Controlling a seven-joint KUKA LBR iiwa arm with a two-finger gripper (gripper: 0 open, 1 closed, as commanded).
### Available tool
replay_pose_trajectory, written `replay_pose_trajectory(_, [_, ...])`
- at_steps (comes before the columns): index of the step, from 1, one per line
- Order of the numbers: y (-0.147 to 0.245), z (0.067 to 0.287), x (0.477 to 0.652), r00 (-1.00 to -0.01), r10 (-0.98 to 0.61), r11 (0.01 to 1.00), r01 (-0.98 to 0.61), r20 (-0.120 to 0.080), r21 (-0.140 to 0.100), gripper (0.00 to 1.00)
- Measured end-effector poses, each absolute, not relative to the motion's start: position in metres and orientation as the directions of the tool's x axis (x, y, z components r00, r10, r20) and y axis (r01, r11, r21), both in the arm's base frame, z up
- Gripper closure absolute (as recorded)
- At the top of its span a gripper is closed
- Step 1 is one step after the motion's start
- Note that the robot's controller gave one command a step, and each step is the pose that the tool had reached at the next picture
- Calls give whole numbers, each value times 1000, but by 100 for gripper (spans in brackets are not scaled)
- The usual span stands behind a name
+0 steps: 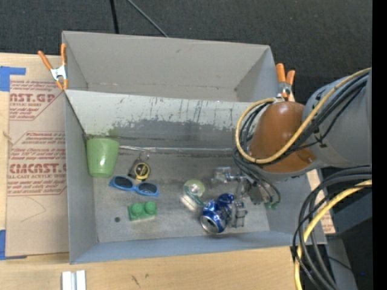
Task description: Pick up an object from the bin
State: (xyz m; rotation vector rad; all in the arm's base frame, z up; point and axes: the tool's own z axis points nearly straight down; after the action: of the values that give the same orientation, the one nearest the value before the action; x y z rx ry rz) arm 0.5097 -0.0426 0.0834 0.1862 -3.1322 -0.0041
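My gripper (240, 191) hangs low in the bin's front right part, under the arm's orange cover. A crushed blue can (216, 215) lies just below and left of it, close against the gripper's metal parts; I cannot make out whether they touch. A clear roundish thing with a green tint (193, 191) rests on the floor a little to the can's upper left.
Further left lie blue sunglasses (134, 186), a small black and yellow round thing (141, 171) and a green studded block (142, 210). A light green cup (101, 156) lies against the left wall. The arm and its cables cover the bin's right side.
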Motion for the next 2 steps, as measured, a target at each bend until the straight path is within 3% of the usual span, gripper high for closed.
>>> replay_pose_trajectory(1, [-44,85,511,-993,-117,993,-117,0,0,100])
replay_pose_trajectory(2, [19,190,542,-992,-123,992,-123,-11,2,100])
